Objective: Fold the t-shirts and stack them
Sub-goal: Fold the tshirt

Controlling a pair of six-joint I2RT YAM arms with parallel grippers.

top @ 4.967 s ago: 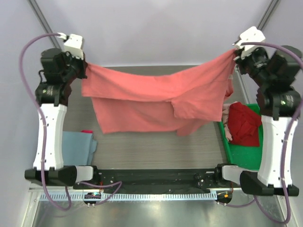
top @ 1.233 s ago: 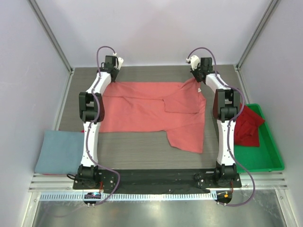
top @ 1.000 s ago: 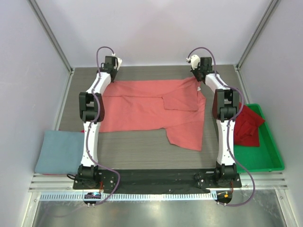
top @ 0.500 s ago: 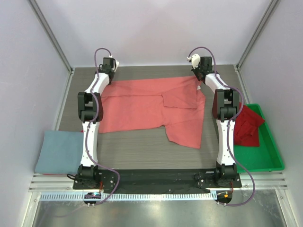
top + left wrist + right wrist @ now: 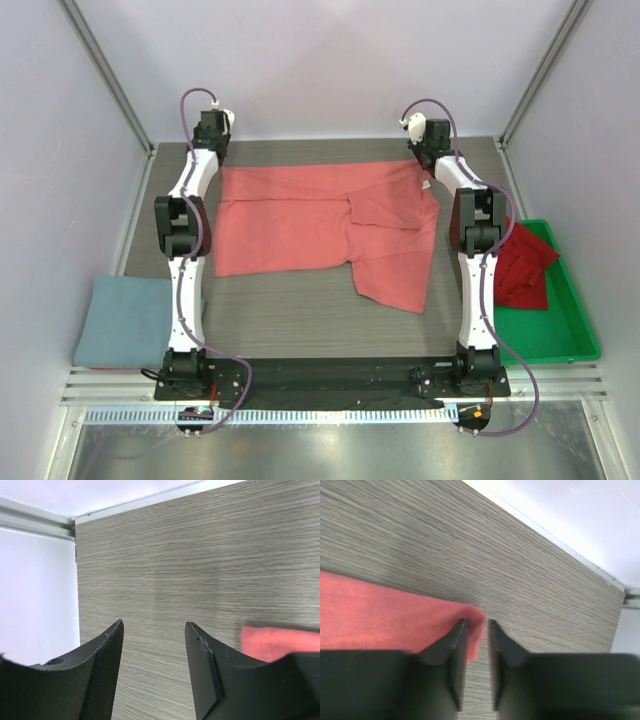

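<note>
The salmon-red t-shirt lies spread over the far half of the table, with one part folded over and hanging toward the front at the right. My left gripper sits beyond its far left corner, open with only bare table between the fingers; the cloth edge lies to its right. My right gripper is at the far right corner, jaws slightly apart, the shirt corner loose between them against the left finger. A darker red t-shirt lies in the tray. A grey-blue t-shirt lies front left.
The green tray stands at the right edge of the table. Walls and metal posts close in the back and sides. The back-left wall corner is close to the left gripper. Both arms stretch along the shirt's left and right sides.
The shirt was laid down flat. In the last second the left gripper opened and slid left off the shirt corner; the right gripper's jaws parted slightly at the other corner.
</note>
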